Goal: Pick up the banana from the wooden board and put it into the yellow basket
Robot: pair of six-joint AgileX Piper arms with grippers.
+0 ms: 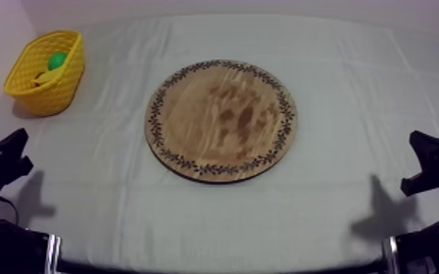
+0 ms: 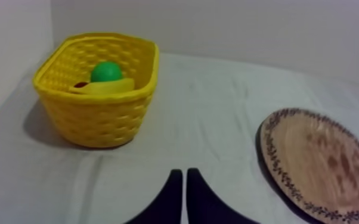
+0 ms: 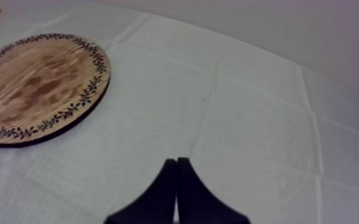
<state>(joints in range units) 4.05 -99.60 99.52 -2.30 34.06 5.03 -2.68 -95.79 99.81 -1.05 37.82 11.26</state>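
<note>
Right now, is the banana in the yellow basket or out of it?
In the basket. The banana lies inside the yellow basket beside a green fruit; the wooden board is bare.

The wooden board point(image 1: 221, 120) is showing matt, grainy wood with darker stains. The yellow basket point(image 1: 49, 93) is looking like moulded plastic with a woven texture. Matt, creased cloth point(image 1: 354, 109) is covering the tabletop point(image 1: 193, 229). The banana point(image 2: 107, 87) is looking smooth.
</note>
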